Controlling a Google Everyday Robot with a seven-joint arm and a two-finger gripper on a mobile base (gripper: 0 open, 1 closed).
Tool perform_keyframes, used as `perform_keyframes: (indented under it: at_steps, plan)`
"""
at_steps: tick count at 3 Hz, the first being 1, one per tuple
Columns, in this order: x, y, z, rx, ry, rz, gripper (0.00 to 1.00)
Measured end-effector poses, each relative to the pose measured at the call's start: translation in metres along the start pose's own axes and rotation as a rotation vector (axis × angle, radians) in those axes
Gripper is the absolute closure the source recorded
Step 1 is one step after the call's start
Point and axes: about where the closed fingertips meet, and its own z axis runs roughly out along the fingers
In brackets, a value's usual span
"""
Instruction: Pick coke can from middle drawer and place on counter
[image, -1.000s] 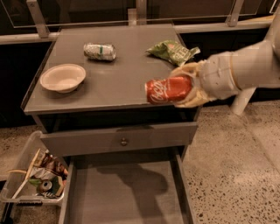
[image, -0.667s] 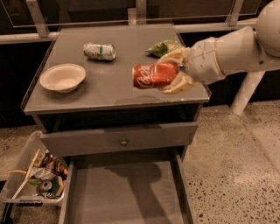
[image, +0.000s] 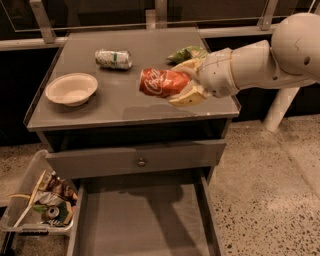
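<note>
Grips coke can (image: 161, 82) sideways between fingers (image: 189, 98) of gripper (image: 184, 83), over counter's (image: 125, 107) right side. Middle drawer (image: 142, 220) open below; bowl (image: 71, 89), silver-green can (image: 114, 58) on counter.

The cream gripper (image: 184, 83) over the grey worktop (image: 125, 102) held a red coke can (image: 161, 82) with white letters.

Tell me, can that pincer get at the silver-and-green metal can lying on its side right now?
Probably not yet. The pincer, above the flat grey countertop, is shut on a small red soda can, so it has no free grip. The path to the silver-and-green can looks open, though.
</note>
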Motion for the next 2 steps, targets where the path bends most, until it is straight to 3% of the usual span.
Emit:
perform_keyframes:
  at_steps: [1,2]
  plan:
    - [-0.001,-0.001,0.001,-0.001,-0.003,0.003,1.00]
    - [-0.004,-0.020,0.015,0.006,-0.026,0.029,1.00]
